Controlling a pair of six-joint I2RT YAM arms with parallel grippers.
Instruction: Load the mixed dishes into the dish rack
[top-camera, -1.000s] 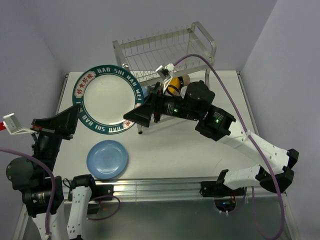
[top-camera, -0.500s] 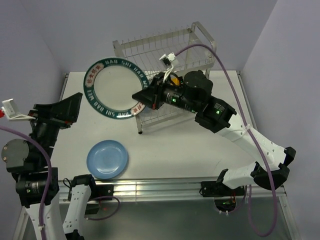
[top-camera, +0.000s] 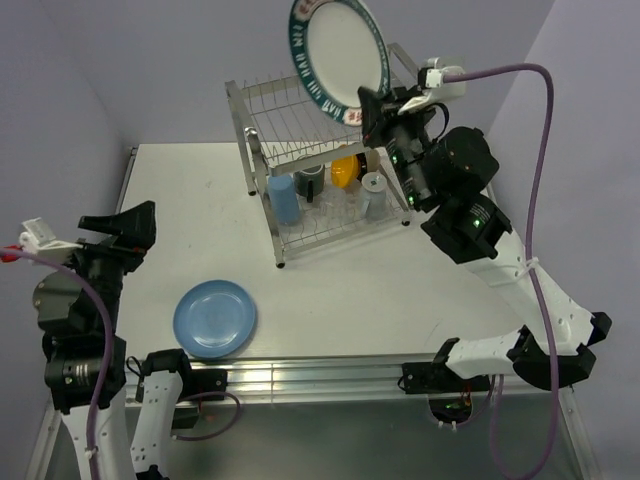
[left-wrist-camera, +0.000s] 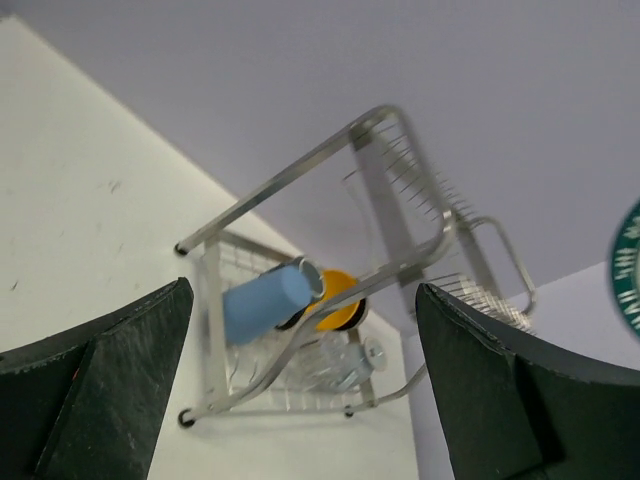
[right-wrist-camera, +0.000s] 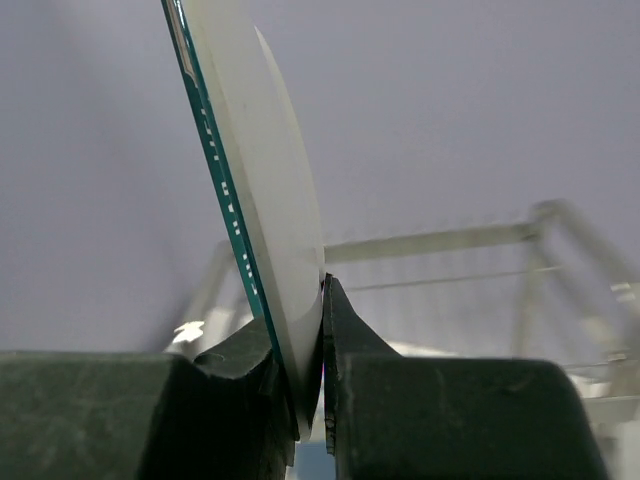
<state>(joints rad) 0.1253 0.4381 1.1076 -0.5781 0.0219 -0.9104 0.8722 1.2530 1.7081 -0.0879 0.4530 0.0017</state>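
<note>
Your right hand (right-wrist-camera: 322, 300) is clamped on the lower rim of the white plate with dark green patterned rim (right-wrist-camera: 250, 170), with one finger on each face. Seen from above, this hand (top-camera: 372, 105) holds the plate (top-camera: 340, 45) on edge and tilted over the right end of the dish rack (top-camera: 305, 98), above its top tier. The plate's lower edge is well clear of the wires.

On the rack's lower tier sit the blue cup (top-camera: 283, 197), the dark mug (top-camera: 310, 180), the orange bowl (top-camera: 345, 170) and the pale grey-blue mug (top-camera: 372, 192).

Your left hand (top-camera: 130, 228) hangs over the left side of the worktop (top-camera: 400, 290), well apart from the rack, its jaws spread wide and holding nothing. The wrist view looks between them at the rack. The light blue plate (top-camera: 214, 318) lies flat near the worktop's front edge.
</note>
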